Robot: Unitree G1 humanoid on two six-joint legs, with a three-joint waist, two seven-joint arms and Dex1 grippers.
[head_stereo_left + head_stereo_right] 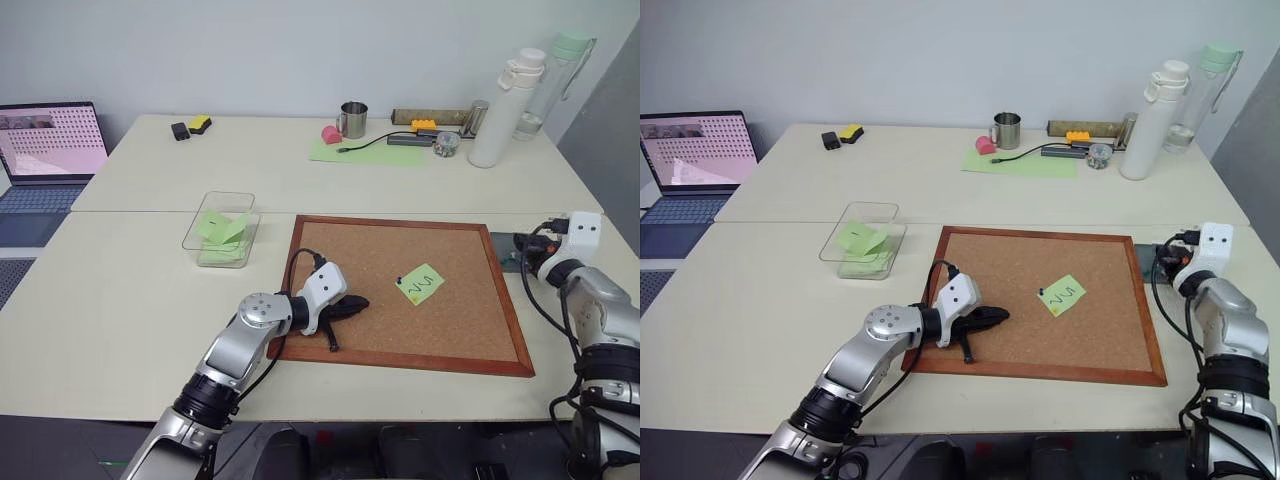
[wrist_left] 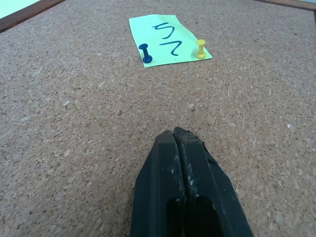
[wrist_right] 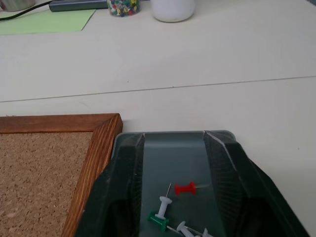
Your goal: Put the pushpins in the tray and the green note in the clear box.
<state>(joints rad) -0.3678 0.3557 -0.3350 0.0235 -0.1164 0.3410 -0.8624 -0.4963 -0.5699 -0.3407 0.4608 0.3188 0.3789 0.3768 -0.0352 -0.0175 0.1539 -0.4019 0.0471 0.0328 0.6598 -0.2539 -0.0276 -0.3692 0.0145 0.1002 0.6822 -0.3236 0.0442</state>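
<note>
Small flat dark grey tray (image 3: 173, 143) at the right edge of the wood-framed corkboard (image 3: 94, 148): near part cut off, side rims hidden behind the black fingers (image 3: 123, 197). White pushpins (image 3: 190, 230) in it cut off too. Laptop (image 1: 45, 150) cropped at the worktop's left edge.

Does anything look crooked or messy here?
A little. The green note sits tilted on the corkboard, out of line with its frame, and one edge curls up. Two pushpins, blue and yellow, hold it. In the tray, loose pins lie scattered.
</note>
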